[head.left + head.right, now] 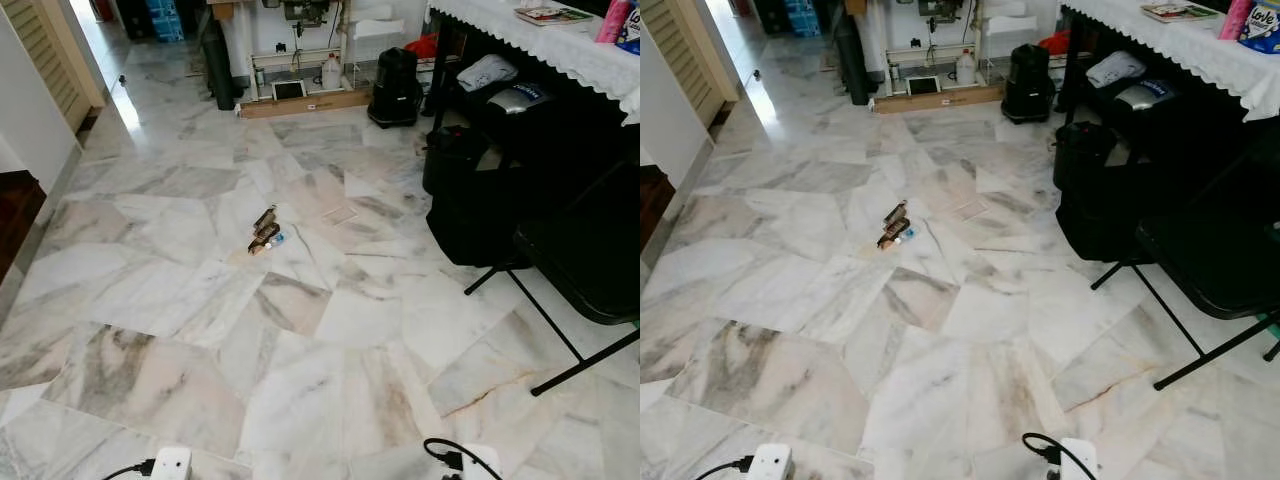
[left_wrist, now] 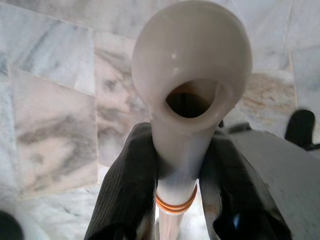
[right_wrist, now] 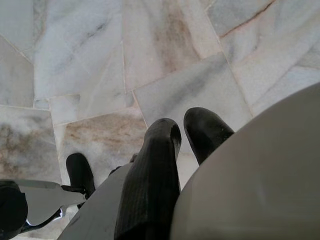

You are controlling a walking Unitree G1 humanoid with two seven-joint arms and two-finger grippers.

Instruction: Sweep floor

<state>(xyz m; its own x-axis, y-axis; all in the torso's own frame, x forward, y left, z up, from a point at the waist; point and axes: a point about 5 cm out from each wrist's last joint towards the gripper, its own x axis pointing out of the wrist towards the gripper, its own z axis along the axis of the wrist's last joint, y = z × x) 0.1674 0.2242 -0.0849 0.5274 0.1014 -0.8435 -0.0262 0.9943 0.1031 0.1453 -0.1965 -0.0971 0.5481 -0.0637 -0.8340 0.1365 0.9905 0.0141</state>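
Litter [image 1: 265,232] lies mid-floor on the marble floor [image 1: 330,330], well ahead. Left jaws [image 2: 175,170] grip a white broom handle [image 2: 190,90]; right jaws [image 3: 187,135] hold a pale, rounded object. Approach squarely and sweep gently, likely avoiding the folding chair [image 1: 590,260].

**Left gripper clamped on a white handle**

Left gripper [image 2: 176,200] closed around a white handle [image 2: 187,85], one ribbed black finger [image 2: 122,192] on each side, pressing against it. Handle end rounded, with an oval hole. Orange band [image 2: 175,204] ringing the shaft between the fingers. Behind, marble floor [image 2: 55,110] in grey and beige slabs. Dark rounded shape [image 2: 301,127] by the picture's edge, unclear.
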